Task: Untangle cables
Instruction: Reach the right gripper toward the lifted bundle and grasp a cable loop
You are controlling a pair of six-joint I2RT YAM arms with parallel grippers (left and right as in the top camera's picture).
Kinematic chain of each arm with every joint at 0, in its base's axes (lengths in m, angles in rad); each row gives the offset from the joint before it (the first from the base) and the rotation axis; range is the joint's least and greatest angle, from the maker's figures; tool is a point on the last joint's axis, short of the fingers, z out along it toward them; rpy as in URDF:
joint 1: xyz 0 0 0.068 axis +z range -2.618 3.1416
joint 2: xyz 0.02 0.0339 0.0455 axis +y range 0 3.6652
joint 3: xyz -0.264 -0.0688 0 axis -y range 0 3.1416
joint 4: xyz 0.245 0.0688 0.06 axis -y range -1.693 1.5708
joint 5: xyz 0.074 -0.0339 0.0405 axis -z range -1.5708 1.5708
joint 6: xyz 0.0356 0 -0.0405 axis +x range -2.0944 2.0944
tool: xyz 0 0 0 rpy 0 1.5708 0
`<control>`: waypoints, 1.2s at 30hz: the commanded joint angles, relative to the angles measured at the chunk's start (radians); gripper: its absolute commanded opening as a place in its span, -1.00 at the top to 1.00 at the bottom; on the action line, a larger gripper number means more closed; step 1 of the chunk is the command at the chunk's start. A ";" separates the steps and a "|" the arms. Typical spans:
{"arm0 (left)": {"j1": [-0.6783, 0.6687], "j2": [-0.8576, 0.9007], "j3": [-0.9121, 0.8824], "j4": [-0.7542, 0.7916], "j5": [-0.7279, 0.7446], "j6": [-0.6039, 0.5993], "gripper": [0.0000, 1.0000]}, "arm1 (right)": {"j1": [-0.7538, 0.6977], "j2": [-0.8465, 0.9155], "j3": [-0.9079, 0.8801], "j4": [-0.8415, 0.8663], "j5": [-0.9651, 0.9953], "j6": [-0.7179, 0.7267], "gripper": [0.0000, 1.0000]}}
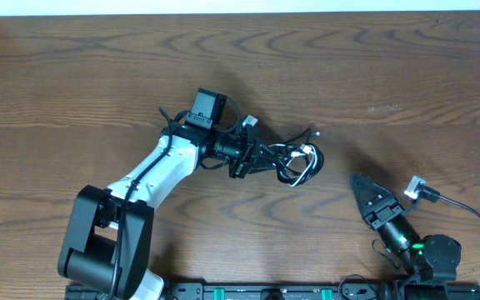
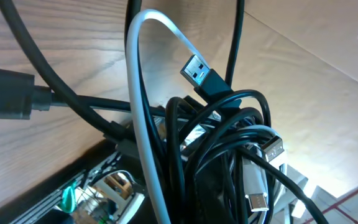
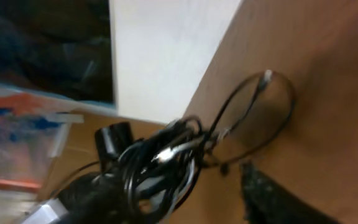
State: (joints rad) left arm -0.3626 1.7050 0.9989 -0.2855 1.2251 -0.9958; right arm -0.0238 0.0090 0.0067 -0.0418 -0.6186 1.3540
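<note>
Tightly, left jaws clamped on thin, looped, rubbery cables (image 1: 290, 157); right jaws unclear.

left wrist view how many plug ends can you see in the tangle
3: a black USB plug sticking up atop the bundle, a silver plug on its right side, a small plug lower right. Others may be hidden inside.
</note>
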 commanded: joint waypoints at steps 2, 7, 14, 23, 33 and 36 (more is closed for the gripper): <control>0.002 -0.013 0.000 0.013 0.047 -0.038 0.85 | 0.005 0.001 -0.002 -0.008 -0.123 0.318 0.01; 0.002 -0.013 0.000 0.052 0.047 -0.034 0.85 | 0.006 0.002 -0.002 -0.008 -0.131 0.385 -0.11; 0.000 -0.013 0.000 0.167 0.048 -0.026 0.85 | 0.024 0.003 -0.002 -0.011 -0.138 0.430 -0.01; -0.066 -0.013 0.000 0.287 0.048 -0.027 0.85 | 0.132 0.022 -0.002 -0.003 0.021 0.430 0.05; -0.146 -0.013 0.000 0.299 0.047 -0.026 0.85 | 0.230 0.085 -0.002 0.041 0.143 0.474 0.04; -0.156 -0.013 0.000 0.299 0.047 -0.026 0.85 | 0.229 0.086 -0.002 0.091 0.146 0.474 0.04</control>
State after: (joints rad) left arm -0.5110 1.7050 0.9989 0.0063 1.2327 -1.0248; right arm 0.1970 0.0921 0.0067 0.0158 -0.5129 1.8126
